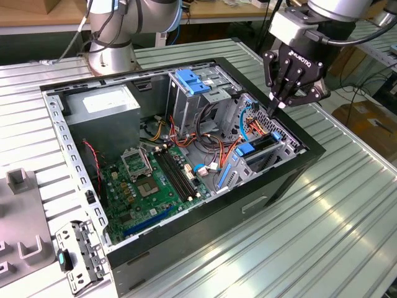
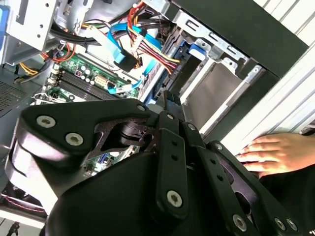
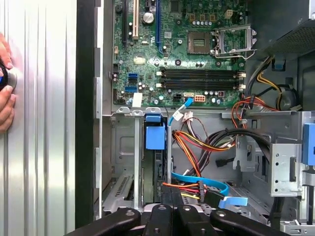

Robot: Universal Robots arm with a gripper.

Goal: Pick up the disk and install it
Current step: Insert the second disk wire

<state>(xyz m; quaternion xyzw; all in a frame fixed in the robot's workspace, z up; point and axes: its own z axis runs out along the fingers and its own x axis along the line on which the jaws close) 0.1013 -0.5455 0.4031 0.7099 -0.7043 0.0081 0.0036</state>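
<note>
Bundled cables [image 1: 214,139] are crowding the open computer case [image 1: 298,162] while the gripper [image 1: 273,112], fingers pinched closed on nothing, is hovering at its three-o'clock bay holding the disk [image 1: 255,149].

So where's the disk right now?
The disk stands on edge in the bay at the case's exterior-view right end, beside the cables, just below the gripper.

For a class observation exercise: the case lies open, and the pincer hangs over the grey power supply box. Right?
No. The exterior view shows the pincer hanging over the drive cage, away from the power supply box; the case is open.
</note>
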